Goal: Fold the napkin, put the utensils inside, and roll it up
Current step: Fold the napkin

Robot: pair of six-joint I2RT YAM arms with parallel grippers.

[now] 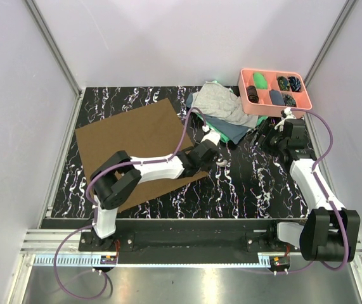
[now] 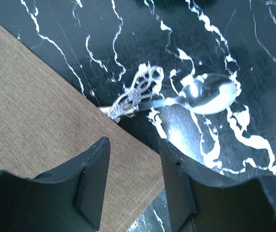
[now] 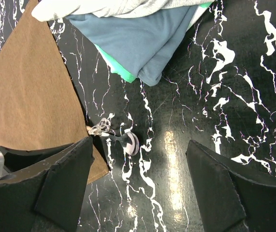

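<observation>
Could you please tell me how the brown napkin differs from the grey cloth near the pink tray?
The brown napkin lies spread flat on the table; the grey cloth sits rumpled atop other folded cloths. The napkin covers far more area than the grey cloth. Both are soft fabric.

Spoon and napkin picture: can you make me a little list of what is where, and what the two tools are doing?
napkin: brown, spread flat on the left of the table
spoon: silver, on bare table, handle end at the napkin's edge
left tool: open, holding nothing, over the napkin's edge by the spoon handle
right tool: wide open, holding nothing
cloth pile: grey, blue, green, behind the spoon
pink tray: far right corner
</observation>
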